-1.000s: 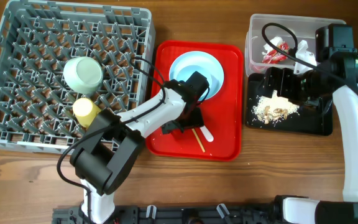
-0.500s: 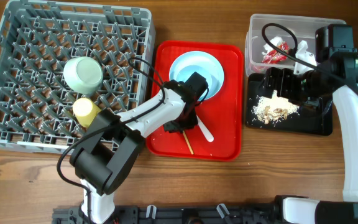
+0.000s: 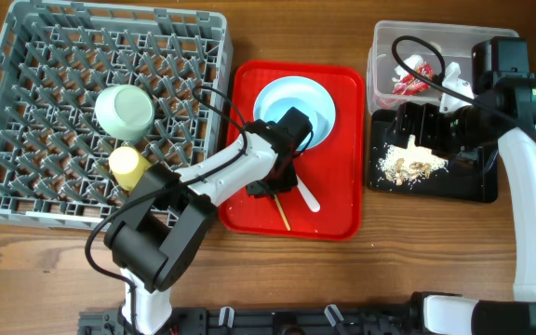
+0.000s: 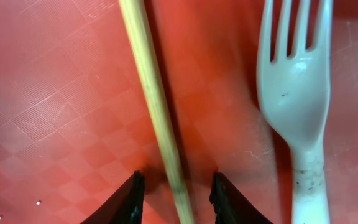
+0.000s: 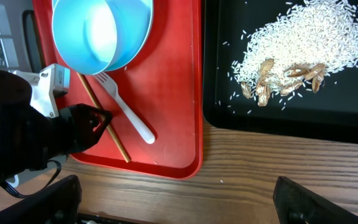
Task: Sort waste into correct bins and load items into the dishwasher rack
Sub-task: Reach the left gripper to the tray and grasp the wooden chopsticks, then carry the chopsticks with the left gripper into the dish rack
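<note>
A: Left gripper (image 4: 176, 198)?
B: Jaws were apart, straddling the chopstick (image 4: 154, 106), not pinching it. Fork (image 4: 294, 93) lay just beside, both on the red tray (image 3: 338, 200).
A: Right gripper (image 5: 176, 202)?
B: Spread wide and empty, by the black tray (image 3: 473, 186).
A: Progress?
B: Waste looked sorted: one wrapper (image 3: 410, 82) in the clear tub (image 3: 377, 56), one crumb heap (image 3: 412, 160) on the black tray. Rack (image 3: 26, 200) held two cups. Left to load: one chopstick, one fork, the blue dishes (image 3: 296, 107).

No readable text, brand, number or sign in any view. Red-and-white wrapper (image 3: 411, 80) in the clear tub (image 3: 380, 56): any print is too small to read. Nothing else shows legible markings.
</note>
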Motion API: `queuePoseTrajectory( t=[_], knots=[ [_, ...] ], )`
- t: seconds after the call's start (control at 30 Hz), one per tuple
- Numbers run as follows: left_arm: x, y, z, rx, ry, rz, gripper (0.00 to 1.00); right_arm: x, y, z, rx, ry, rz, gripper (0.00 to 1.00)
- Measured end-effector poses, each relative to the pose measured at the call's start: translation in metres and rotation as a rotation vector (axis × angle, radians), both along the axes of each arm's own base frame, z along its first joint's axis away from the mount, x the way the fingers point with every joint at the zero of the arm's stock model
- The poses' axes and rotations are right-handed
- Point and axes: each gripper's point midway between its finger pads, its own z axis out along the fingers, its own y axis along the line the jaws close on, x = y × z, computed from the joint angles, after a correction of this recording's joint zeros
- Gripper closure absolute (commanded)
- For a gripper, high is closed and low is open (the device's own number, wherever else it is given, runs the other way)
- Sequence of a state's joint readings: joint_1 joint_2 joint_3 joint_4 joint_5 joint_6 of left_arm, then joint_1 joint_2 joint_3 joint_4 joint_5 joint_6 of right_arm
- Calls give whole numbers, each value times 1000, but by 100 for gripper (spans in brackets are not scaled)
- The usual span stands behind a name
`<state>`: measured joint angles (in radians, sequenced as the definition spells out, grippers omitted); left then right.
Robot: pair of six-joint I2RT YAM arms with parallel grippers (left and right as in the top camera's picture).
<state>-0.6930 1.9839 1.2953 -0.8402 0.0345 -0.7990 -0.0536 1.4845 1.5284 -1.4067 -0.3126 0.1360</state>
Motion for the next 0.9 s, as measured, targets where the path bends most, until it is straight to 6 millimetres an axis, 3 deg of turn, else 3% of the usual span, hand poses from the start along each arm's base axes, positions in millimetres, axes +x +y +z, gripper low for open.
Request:
queuePoseTrajectory(
  t=[0.17, 0.27, 0.37, 0.67, 0.8, 0.9],
  knots=[
    [0, 0, -1, 0, 1, 4, 66, -1, 0, 0, 0, 4, 0, 0],
    [-1, 2, -1, 5, 2, 9, 86, -1, 0, 0, 0, 4, 0, 1],
    [0, 1, -2, 5, -3, 13, 95, -2, 0, 0, 0, 7, 0, 1],
    [3, 1, 0, -17, -1, 31, 96, -4, 0, -1, 1, 16, 0, 0],
    [7, 15, 5, -21, -6, 68, 96, -4, 0, -1, 1, 18, 0, 0],
    [22, 28, 34, -62, -80, 87, 96, -4, 0, -1, 1, 19, 0, 1]
  ],
)
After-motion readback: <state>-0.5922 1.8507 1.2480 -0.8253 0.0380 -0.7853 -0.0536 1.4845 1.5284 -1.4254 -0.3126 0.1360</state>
